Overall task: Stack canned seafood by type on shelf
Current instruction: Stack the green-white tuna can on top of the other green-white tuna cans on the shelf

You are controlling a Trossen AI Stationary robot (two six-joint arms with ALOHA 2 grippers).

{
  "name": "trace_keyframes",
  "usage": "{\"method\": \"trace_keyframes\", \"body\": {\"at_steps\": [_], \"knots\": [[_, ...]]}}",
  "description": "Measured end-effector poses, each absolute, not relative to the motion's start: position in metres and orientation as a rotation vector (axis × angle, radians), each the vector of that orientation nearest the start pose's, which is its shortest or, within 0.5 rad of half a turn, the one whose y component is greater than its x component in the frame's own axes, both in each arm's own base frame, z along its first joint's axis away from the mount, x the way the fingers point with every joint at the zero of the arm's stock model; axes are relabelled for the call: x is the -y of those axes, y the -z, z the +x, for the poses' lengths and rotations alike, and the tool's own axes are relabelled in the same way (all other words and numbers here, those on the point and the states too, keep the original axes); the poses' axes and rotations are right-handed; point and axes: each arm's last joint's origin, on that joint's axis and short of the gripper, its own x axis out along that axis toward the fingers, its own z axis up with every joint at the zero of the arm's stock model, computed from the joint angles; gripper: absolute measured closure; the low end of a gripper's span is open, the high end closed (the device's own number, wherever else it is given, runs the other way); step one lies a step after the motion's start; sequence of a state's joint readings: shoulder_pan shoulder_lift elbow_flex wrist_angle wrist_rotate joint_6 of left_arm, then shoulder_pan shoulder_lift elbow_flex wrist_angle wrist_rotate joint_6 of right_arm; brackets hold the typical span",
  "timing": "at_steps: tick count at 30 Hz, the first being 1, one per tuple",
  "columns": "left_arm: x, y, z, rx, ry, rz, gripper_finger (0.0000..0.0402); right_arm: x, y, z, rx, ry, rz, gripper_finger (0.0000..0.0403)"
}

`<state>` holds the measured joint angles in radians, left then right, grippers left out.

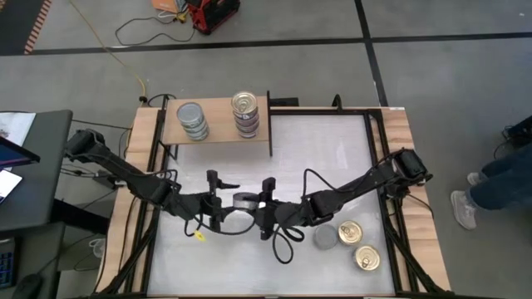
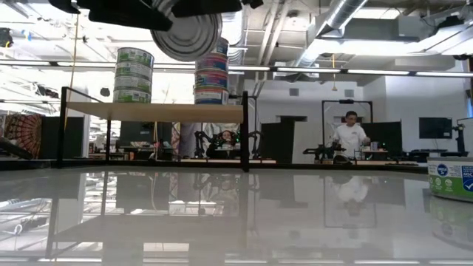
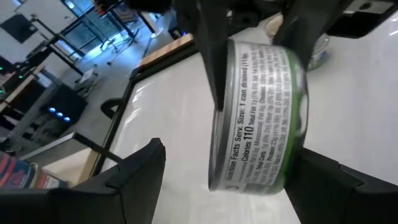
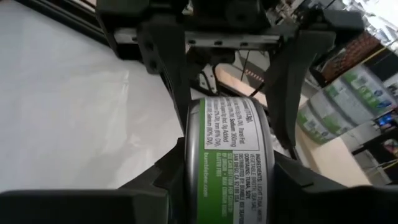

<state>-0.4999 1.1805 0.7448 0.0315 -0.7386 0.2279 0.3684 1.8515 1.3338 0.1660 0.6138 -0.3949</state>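
Mid-desk handover: right gripper pinches tin by its rims; left gripper jaws spread around it, likely to carry it to shelf.

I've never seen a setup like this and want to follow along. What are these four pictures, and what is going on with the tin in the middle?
Two robot arms work at a white table. One picture looks down from above, one looks level across the table, and two come from cameras on the arms' wrists. A tin hangs between both tools: the right tool grips it, while the left tool stands open around it. On the shelf stand two stacks of tins. Three loose tins lie near the right arm.
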Motion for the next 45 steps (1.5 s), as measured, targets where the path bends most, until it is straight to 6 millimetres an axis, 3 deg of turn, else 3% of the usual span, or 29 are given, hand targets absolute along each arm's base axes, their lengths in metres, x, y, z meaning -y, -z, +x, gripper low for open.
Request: {"method": "trace_keyframes", "body": {"at_steps": [6, 11, 16, 21, 28, 34, 39, 41, 45], "knots": [[0.102, -0.263, 0.228, -0.359, -0.169, 0.481, 0.0119, -0.142, -0.261, 0.399, -0.311, 0.171, -0.588, 0.0245], [0.103, -0.264, 0.228, -0.362, -0.156, 0.527, 0.0181, -0.143, -0.262, 0.399, -0.3, 0.171, -0.589, 0.024], [0.106, -0.264, 0.226, -0.362, -0.139, 0.565, 0.0261, -0.143, -0.263, 0.399, -0.297, 0.171, -0.579, 0.02], [0.108, -0.265, 0.223, -0.357, -0.165, 0.595, 0.0266, -0.145, -0.264, 0.399, -0.291, 0.161, -0.572, 0.0163], [0.106, -0.27, 0.218, -0.352, -0.2, 0.576, 0.0266, -0.156, -0.29, 0.399, -0.319, 0.167, -0.597, 0.009], [0.102, -0.292, 0.181, -0.315, -0.362, 0.596, 0.0264, -0.162, -0.308, 0.38, -0.421, 0.347, -0.67, 0.0055], [0.086, -0.321, 0.146, -0.289, -0.716, 0.669, 0.0263, -0.156, -0.312, 0.366, -0.471, 0.416, -0.597, 0.0062], [0.078, -0.329, 0.138, -0.329, -0.832, 0.706, 0.0263, -0.153, -0.31, 0.366, -0.49, 0.429, -0.576, 0.0069], [0.063, -0.343, 0.131, -0.378, -0.873, 0.757, 0.0263, -0.143, -0.305, 0.367, -0.525, 0.463, -0.529, 0.0078]]}}
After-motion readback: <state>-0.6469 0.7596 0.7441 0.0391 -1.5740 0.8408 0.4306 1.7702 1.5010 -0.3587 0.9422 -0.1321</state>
